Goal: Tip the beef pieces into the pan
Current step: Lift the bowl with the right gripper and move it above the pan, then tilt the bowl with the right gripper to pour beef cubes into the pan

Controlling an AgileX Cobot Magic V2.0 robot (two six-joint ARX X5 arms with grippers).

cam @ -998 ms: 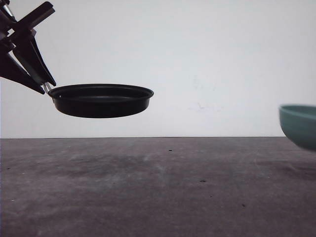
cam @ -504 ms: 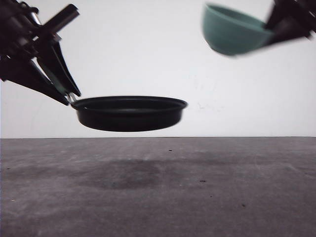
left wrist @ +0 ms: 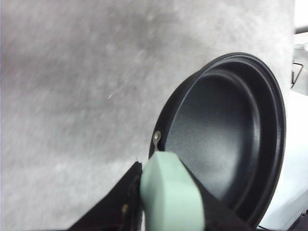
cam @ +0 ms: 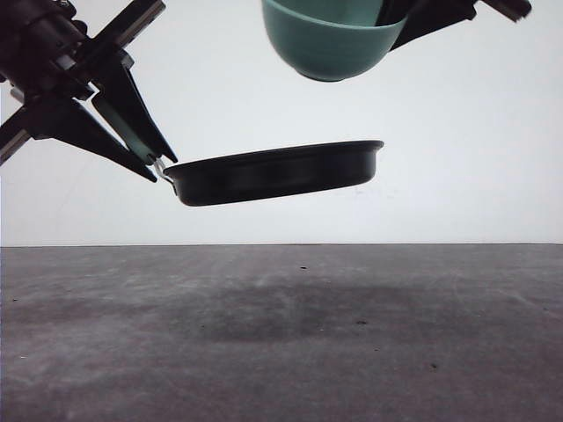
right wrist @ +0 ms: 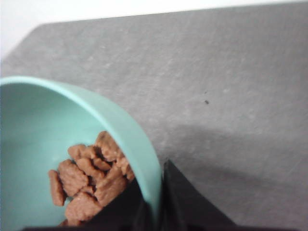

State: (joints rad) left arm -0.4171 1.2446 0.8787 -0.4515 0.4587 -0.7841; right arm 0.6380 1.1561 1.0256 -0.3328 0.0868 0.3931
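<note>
left pincer (cam: 145,158) clamped on pan (cam: 277,171) handle, pan held above tabletop (cam: 281,334), tilted; right pincer (right wrist: 154,211) clamped on teal bowl (cam: 330,40) rim above pan, beef pieces (right wrist: 89,180) inside bowl

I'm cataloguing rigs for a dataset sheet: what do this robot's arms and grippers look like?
Both are matte black. The left gripper has long, flat, tapering fingers spreading from a blocky wrist, with a thin bar sticking out above. The right gripper has similar dark, angular fingers. No markings or cables are discernible.
</note>
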